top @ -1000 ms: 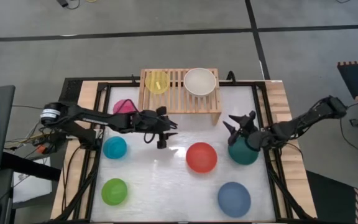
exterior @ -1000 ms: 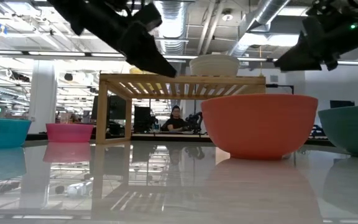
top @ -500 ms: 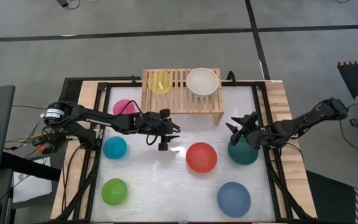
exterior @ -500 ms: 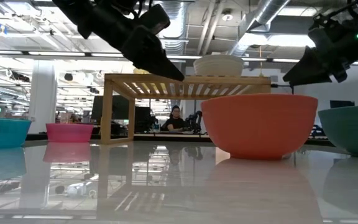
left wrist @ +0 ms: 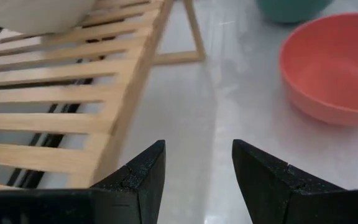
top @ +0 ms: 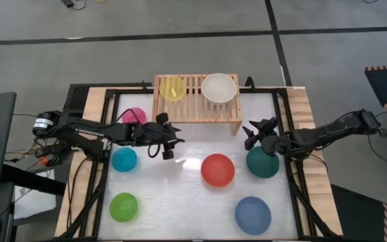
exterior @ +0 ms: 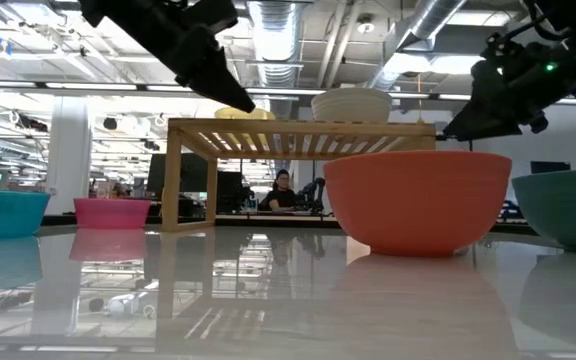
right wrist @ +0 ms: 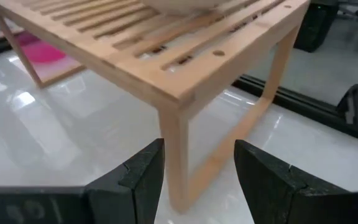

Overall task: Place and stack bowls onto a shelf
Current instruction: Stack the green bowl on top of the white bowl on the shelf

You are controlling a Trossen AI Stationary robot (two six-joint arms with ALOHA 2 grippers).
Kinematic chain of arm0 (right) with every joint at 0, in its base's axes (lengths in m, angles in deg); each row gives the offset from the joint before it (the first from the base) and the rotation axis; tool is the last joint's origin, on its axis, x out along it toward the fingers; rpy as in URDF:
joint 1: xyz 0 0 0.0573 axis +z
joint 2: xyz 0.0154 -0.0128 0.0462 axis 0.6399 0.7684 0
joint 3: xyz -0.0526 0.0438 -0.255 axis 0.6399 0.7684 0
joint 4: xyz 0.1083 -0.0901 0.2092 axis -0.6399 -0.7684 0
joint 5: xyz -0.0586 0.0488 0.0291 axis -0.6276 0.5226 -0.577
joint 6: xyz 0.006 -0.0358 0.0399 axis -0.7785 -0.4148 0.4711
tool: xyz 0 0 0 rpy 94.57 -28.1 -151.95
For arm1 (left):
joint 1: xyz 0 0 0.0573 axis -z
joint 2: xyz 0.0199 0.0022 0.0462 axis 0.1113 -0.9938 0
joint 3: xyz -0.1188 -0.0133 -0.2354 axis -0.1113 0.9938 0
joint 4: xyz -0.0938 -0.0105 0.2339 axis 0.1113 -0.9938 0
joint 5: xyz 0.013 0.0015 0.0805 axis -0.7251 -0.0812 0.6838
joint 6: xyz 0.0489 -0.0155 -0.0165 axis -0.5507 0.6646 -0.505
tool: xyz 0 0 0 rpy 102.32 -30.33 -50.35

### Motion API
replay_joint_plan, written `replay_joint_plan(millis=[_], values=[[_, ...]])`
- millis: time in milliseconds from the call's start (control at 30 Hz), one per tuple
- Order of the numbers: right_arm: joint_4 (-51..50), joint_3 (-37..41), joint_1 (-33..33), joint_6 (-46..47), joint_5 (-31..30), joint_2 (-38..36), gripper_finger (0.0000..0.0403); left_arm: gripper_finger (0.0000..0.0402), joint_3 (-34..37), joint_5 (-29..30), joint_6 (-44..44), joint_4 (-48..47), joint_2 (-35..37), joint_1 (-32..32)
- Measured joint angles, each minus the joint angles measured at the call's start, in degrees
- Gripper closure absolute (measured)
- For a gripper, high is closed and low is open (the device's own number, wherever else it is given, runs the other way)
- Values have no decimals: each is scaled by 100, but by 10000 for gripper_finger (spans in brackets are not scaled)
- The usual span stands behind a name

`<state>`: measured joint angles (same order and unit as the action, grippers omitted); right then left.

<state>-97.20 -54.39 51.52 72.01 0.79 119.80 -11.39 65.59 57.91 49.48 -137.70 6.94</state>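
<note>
1. Low light-wood slatted shelf (top: 195, 101) stands at the far edge of the glossy white table (top: 180, 195). Two bowls sit on its top: small yellow plastic bowl (top: 172, 89) toward the left end, larger cream-white plastic bowl (top: 218, 88) toward the right end, apart from each other.
2. Larger bowls on the table: red plastic bowl (top: 218, 169) mid-table, dark teal-green plastic bowl (top: 263, 162) to its right, blue plastic bowl (top: 252, 214) near the front right.
3. Smaller bowls on the table, left side: pink plastic bowl (top: 134, 115) just beside the shelf's left leg, cyan plastic bowl (top: 123, 159) in front of it, lime green plastic bowl (top: 123, 207) at the front.
4. Left gripper (top: 165, 149) hangs above the table in front of the shelf's left half, between cyan and red bowls. Jaws parted, nothing between them; the left wrist view shows the shelf slats and red bowl ahead, clear of the fingers.
5. Right gripper (top: 250, 134) hangs off the shelf's right leg, over the far rim of the teal-green bowl. Jaws spread, empty; the right wrist view shows the shelf corner ahead.
</note>
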Motion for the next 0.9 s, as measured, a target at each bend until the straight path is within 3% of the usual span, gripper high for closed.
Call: replay_joint_plan(millis=[233, 500, 733, 900], values=[[288, 1, 79, 21, 175, 180, 185, 230, 0, -417, 47, 282, -46, 200], [278, 1, 558, 607, 312, 213, 185, 230, 0, -185, 463, -12, -48, 865], [372, 1, 962, 939, 442, 488, 185, 230, 2, 1040, 1431, -327, -48, 1727], [453, 1, 1074, 992, 581, 521, 185, 230, 2, 1279, 1707, -143, -48, 2015]])
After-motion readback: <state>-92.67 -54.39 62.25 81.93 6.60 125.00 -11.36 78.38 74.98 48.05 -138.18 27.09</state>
